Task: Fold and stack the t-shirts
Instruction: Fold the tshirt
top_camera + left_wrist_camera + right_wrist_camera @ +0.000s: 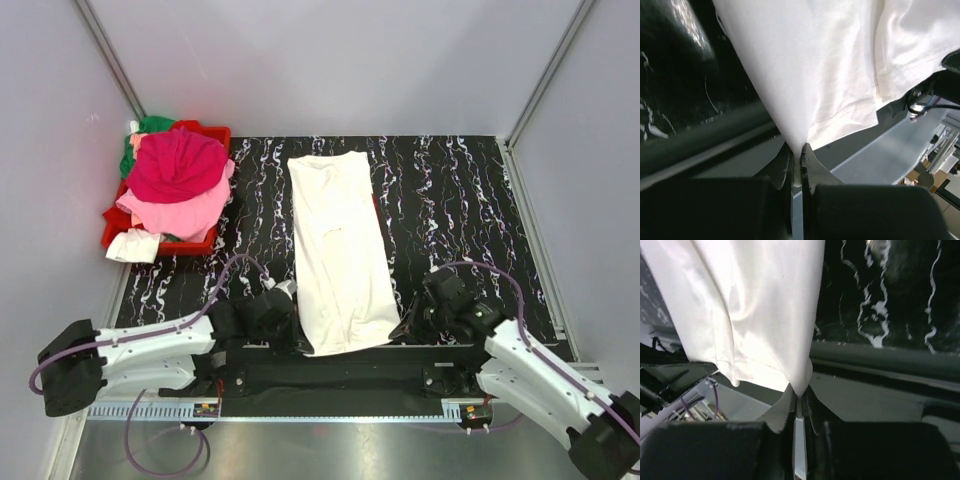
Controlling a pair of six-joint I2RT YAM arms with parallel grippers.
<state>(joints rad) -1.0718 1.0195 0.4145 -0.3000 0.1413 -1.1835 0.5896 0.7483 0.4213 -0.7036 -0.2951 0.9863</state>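
white t-shirt [338,250], near corners pinched inside both jaws

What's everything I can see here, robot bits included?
white t-shirt: one, white, long folded strip, table centre
magenta shirt: one, magenta, top of the bin pile
pink shirt: one, pink, under the magenta one
green shirt: one, green, bin's far corner
crumpled white shirt: one, white, over the bin's near end
red bin: one, red, far left
table: one, black with white veins
left arm, right arm: two, white and black, near edge
left pincer, right pincer: two, black, each shut on a near corner of the white t-shirt
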